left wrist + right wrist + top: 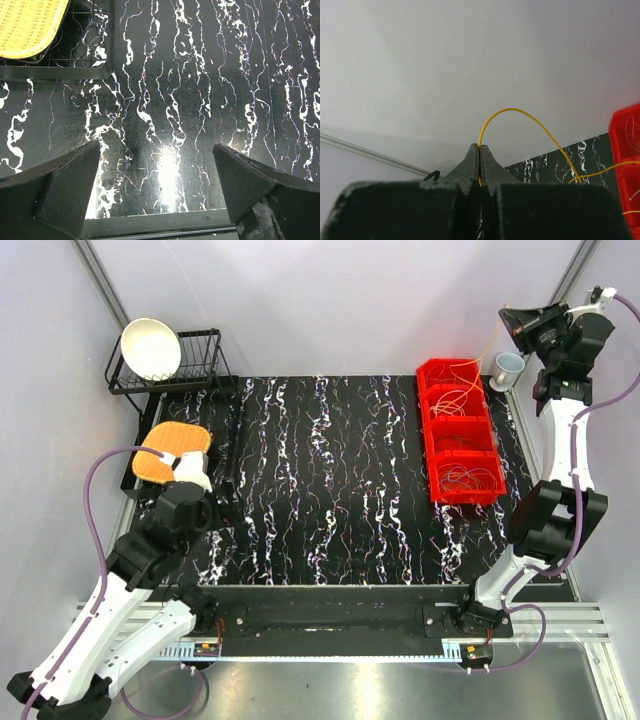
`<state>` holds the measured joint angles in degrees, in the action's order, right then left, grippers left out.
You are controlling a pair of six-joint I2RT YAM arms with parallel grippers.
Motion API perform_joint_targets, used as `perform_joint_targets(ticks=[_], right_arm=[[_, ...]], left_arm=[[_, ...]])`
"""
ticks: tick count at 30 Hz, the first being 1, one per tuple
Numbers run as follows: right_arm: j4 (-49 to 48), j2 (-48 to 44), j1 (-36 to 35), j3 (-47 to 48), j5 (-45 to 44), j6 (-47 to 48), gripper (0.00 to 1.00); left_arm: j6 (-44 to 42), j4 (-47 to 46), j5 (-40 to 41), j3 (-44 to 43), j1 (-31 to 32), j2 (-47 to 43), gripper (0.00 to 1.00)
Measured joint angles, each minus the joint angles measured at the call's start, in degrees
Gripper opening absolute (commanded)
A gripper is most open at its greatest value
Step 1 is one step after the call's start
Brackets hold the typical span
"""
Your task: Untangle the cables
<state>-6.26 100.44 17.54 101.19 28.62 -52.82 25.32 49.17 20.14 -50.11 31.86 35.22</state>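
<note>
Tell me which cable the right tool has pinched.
The yellow cable: it arches up out of the shut right tool and trails toward the red bin. The other cables lie loose inside it.

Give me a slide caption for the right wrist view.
Right end effector shut on a yellow cable arching toward the red bin.

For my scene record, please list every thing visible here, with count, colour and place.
bin: one, red, four compartments, right of mat.
cables: several, yellow and paler, inside the bin.
yellow cable: one, from bin up to the right fingers.
bowl: one, white, far left, in black rack.
basket: one, yellow-orange, left edge.
cup: one, pale, beside bin.
mat: one, black with white veins, centre.
left fingers: open, over mat.
right fingers: shut on yellow cable.
</note>
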Motion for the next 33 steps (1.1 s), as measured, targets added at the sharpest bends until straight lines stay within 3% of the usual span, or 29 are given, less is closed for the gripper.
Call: perform_joint_targets(ticks=[14, 33], right_arm=[[2.9, 7.5, 0.0, 0.6, 2.4, -3.0, 0.0], [6.3, 6.5, 0.0, 0.6, 6.6, -4.5, 0.0]], left_arm=[[0.0, 0.0, -0.2, 0.0, 0.0, 0.0, 0.99], [0.0, 0.0, -0.2, 0.0, 0.0, 0.5, 0.99]])
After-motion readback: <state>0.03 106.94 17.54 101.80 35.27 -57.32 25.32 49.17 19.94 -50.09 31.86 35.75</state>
